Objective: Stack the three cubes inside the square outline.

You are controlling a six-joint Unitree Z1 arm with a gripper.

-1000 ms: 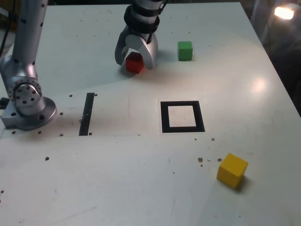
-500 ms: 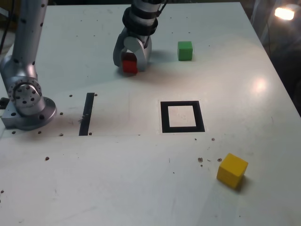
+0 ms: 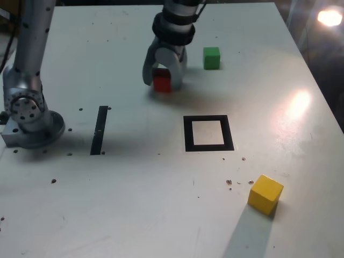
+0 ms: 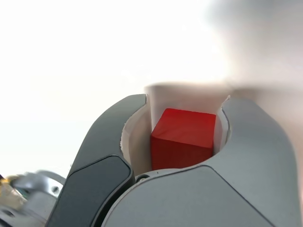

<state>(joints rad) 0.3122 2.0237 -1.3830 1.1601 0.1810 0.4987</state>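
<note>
Jaws of the end effector (image 3: 163,81) are around the red cube (image 3: 162,80), one curved finger on each side of it; the wrist view shows the red cube (image 4: 183,138) sitting askew between the two grey jaws with a gap beside it. Whether the cube rests on the table or is lifted just off it cannot be told from these pictures.

Just beyond the end effector, toward the exterior view's right, the green cube (image 3: 211,57) sits alone on the table (image 3: 134,204). Nearer the camera lies the square outline (image 3: 208,133), a thick black frame with a bare white centre; nothing is inside it. The yellow cube (image 3: 265,194) stands well apart from the frame, nearer the camera and to the exterior view's right, turned a little askew.

As I judge it, the task is barely begun: the first cube is between the jaws but not yet carried to the frame, and no stacking is done. All three cubes are left to place, red first, then two more on top.

A straight black strip (image 3: 99,129) lies to the frame's left in the exterior view, near the arm's base (image 3: 29,115). The white table is speckled with small dark marks, and a bright lamp (image 3: 329,17) glares from the far right corner, throwing reflections across the surface.
</note>
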